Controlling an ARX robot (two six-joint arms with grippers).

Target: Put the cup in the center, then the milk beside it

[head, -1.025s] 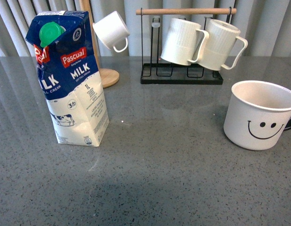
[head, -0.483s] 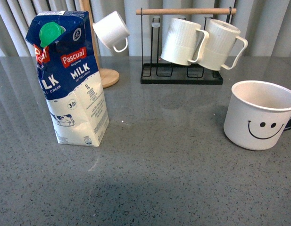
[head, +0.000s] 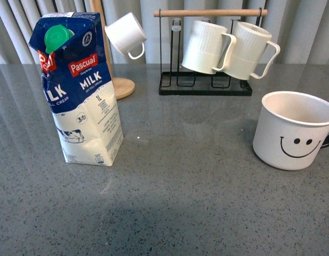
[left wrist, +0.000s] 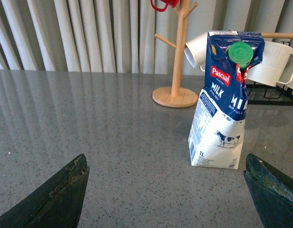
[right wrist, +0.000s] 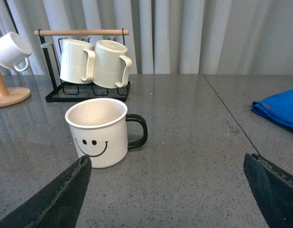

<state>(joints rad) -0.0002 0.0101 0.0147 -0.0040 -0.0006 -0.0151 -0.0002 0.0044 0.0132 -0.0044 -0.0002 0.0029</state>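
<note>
Fingers (right wrist: 53,199) on the right gripper (right wrist: 165,159) and the left gripper (left wrist: 165,157) gape wide and empty, the cup (head: 295,130) standing at the right, the milk (head: 79,90) at the left, where a high nudge could tip it over.

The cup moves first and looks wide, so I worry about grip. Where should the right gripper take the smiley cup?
Probably its rim wall, from above: the cup stands upright with its mouth open, so one finger goes inside, one outside. The black handle sticks out toward the robot's right, an alternative from that side. The right gripper is open.
</note>
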